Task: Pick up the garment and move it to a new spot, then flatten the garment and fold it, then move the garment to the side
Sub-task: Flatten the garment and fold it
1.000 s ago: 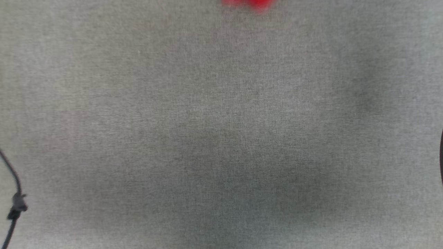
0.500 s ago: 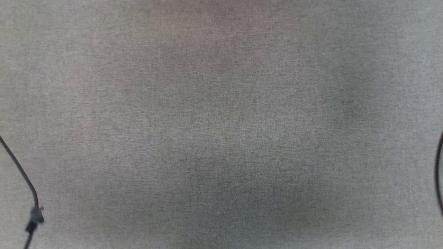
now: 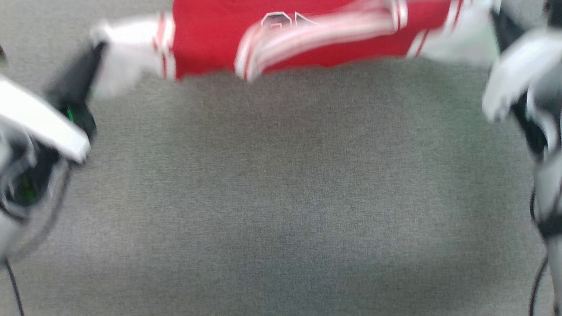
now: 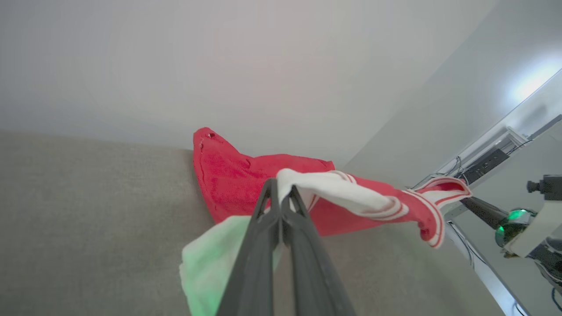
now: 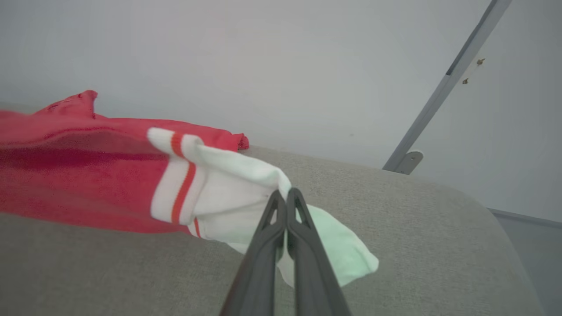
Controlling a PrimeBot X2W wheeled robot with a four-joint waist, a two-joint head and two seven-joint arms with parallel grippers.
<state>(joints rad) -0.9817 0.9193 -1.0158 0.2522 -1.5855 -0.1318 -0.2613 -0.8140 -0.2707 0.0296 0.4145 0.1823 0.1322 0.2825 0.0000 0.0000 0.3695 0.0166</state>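
The garment, a red jersey with white red-striped sleeves and black white-outlined print, hangs stretched along the top of the blurred head view over the grey fabric surface. My left gripper is shut on its left white sleeve, and my right gripper holds the right sleeve at the top right. In the left wrist view the left gripper pinches white sleeve cloth, with the garment trailing beyond. In the right wrist view the right gripper is shut on the other sleeve of the garment.
A pale wall rises behind the grey surface. A grey metal bar leans on the wall at the right. A thin black cable hangs at the lower left. The right arm's green-lit wrist shows in the left wrist view.
The head view has shifted and is blurred. Earlier it held grey surface and cable ends; now the stretched garment and both arms are in it.
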